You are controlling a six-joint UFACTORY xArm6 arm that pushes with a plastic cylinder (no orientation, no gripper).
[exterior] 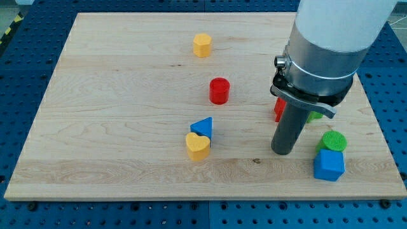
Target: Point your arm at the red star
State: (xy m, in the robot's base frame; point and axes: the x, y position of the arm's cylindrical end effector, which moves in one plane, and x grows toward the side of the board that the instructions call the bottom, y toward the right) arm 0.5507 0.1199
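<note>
I have no fingers to spread, only my tip [282,152], resting just below the half-hidden red star [278,109], so I judge the pointing nearly done, needing only a short nudge toward the view's top.

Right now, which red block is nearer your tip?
The red block half hidden behind the rod, just above my tip. The red cylinder stands farther off, toward the view's left.

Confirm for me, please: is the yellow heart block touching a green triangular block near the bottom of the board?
Not quite. In the camera view the yellow heart touches a blue triangular block, not a green one. The green cylinder sits far to the view's right, above a blue block.
</note>
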